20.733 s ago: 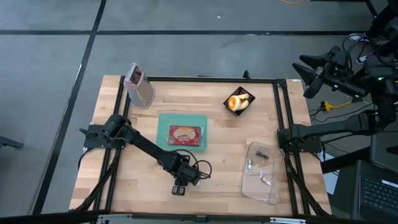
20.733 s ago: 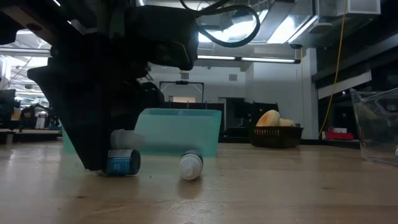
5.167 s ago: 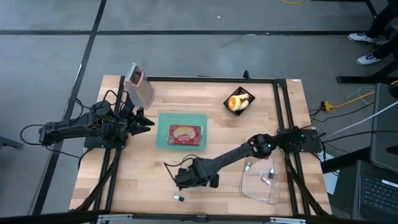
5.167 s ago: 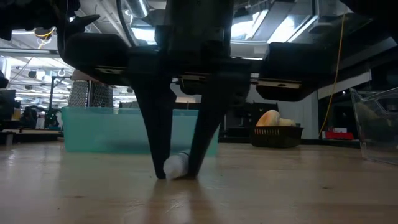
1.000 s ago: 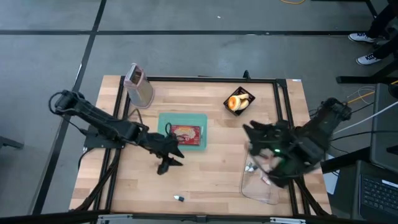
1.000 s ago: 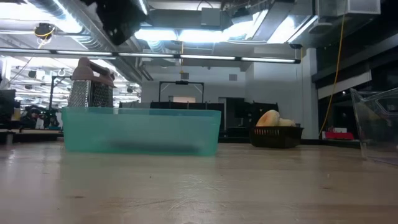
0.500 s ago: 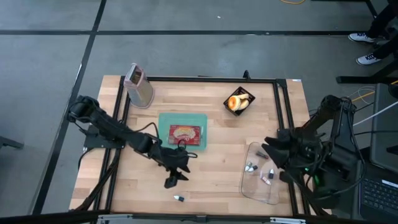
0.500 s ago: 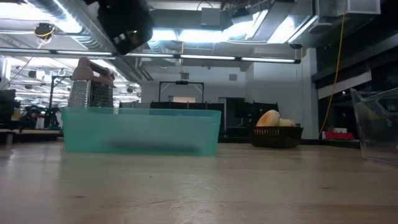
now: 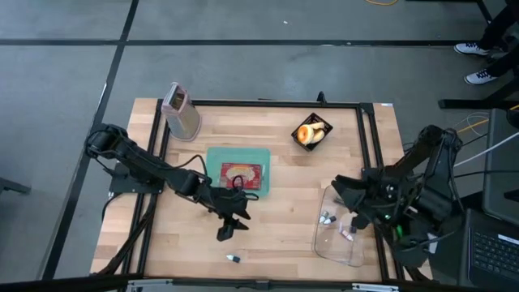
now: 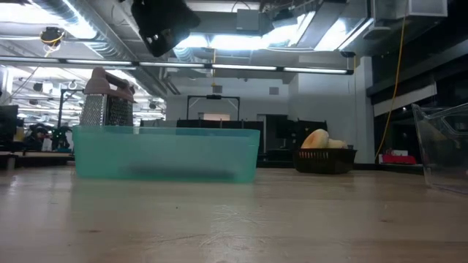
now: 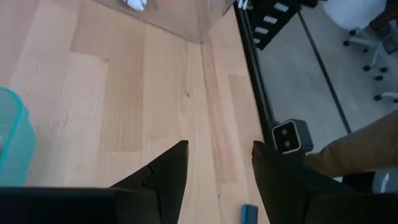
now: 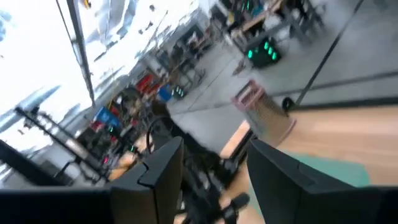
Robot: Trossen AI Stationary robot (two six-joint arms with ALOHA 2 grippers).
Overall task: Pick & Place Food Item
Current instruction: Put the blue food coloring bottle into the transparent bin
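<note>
- Your wooden surface (image 9: 284, 211) sits in a black frame on a grey floor; the low view looks past it into a lit workshop.
- Your left arm reaches from the left edge toward the middle. Its gripper (image 9: 227, 229) hangs over bare wood just in front of the tray, fingers (image 11: 165, 174) spread with nothing between them.
- Your right arm is folded at the right edge, its gripper (image 9: 345, 193) raised beside the bin. The fingers (image 12: 158, 168) stand apart and hold nothing.
- You have a clear bin (image 9: 357, 253) at the front right with a few small bottles (image 9: 327, 217) inside.
- You see a teal tray (image 9: 215, 162) near the centre holding the packaged food item (image 9: 241, 173).
- A grater (image 9: 180, 109) stands upright at the back left corner.
- A black basket (image 9: 306, 125) of bread is at the back, right of centre.
- One small bottle (image 9: 233, 259) lies alone near the front edge, apart from both grippers.
</note>
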